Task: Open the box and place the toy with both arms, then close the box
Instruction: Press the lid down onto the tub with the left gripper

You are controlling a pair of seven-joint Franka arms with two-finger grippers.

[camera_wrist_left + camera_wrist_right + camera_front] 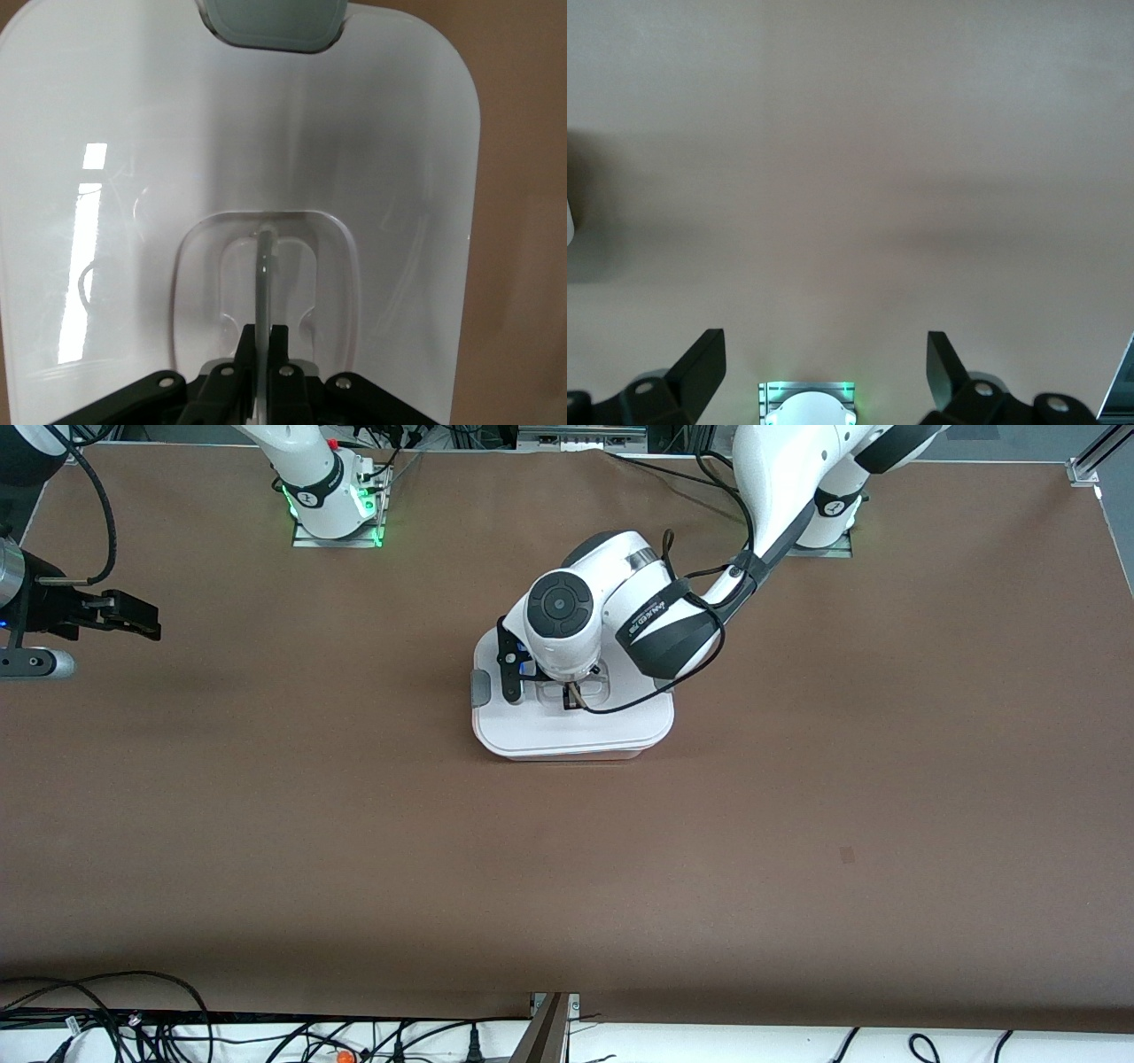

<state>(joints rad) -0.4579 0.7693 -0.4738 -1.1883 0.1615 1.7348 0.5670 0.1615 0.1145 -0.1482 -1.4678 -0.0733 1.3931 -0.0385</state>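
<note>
The box [567, 756] stands at the table's middle, its white lid [576, 731] on it and a grey clip [479, 689] at the end toward the right arm. Only a thin pink strip of the tub shows under the lid. My left gripper [574, 698] is down on the lid, shut on the thin upright handle [266, 266] in the lid's recessed centre [266, 341]. The lid [133, 177] and one grey clip [270, 22] fill the left wrist view. My right gripper [146, 622] waits open and empty, up over bare table at the right arm's end [824, 354]. The toy is not in view.
The brown table [567, 886] stretches wide around the box. The right arm's base [337, 509] with green lights shows in the right wrist view too [806, 409]. The left arm's base [828, 522] stands by the table's edge. Cables [133, 1019] lie along the edge nearest the front camera.
</note>
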